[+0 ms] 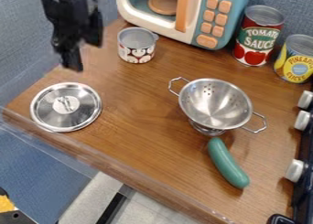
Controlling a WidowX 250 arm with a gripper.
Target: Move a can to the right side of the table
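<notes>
The black gripper hangs at the upper left, above the table's left part, with its two fingers apart and nothing between them. To its right a short metal can-like cup with red and white print stands upright below the toy microwave. A tall red tomato sauce can is upright at the back right. Beside it, at the right edge, stands a yellow and blue pineapple can. The gripper touches none of them.
A round metal lid lies at the left of the wooden table. The steel colander is right of centre, with a green cucumber-like toy below it. A toy microwave stands at the back; stove knobs line the right edge.
</notes>
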